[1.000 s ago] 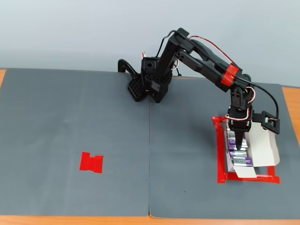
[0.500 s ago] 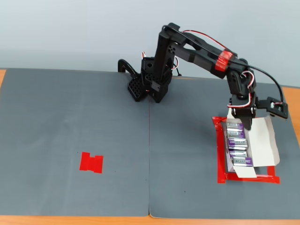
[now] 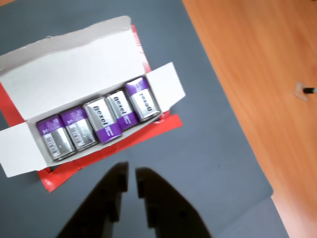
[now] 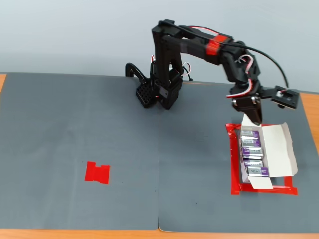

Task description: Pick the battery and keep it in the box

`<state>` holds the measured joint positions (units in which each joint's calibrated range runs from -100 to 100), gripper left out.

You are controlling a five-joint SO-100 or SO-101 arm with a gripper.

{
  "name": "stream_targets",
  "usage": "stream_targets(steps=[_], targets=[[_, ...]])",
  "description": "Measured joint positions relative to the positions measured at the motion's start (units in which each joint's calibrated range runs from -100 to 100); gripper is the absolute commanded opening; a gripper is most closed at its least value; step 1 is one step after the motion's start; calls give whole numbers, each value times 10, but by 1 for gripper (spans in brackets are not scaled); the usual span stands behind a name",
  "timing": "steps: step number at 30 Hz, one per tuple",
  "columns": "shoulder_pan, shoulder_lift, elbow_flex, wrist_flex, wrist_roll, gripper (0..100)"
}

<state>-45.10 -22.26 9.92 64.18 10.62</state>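
The white carton box [image 3: 69,74] lies open on the grey mat with its flaps folded out. It also shows at the right of the fixed view [image 4: 280,149]. Several silver and purple batteries [image 3: 103,120] sit side by side in a row inside it, seen too in the fixed view [image 4: 252,151]. My gripper [image 3: 132,174] is at the bottom of the wrist view, just clear of the box's near side, jaws together and holding nothing. In the fixed view the gripper [image 4: 255,117] hangs just above the box's far end. No battery lies outside the box.
The box sits inside a red tape rectangle [image 4: 233,164] on the grey mat [image 4: 124,139]. A small red tape mark [image 4: 97,172] is at the mat's left. Bare wooden table [image 3: 262,74] lies beyond the mat's right edge. The arm's base [image 4: 162,89] stands at the back centre.
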Motion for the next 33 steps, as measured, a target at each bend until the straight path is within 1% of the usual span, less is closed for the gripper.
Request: stream_targets(steps=[9,12,16,21,27,33], targets=[[113,-196,130,-5,-1,2],[149,-282,193,-27,-1,2],[220,-394,287,-53,-1,2],[283,-519,399,-57,-2,2],[368,-628,519,-57,-48,2],[419,-726,658,-57,-65,2]])
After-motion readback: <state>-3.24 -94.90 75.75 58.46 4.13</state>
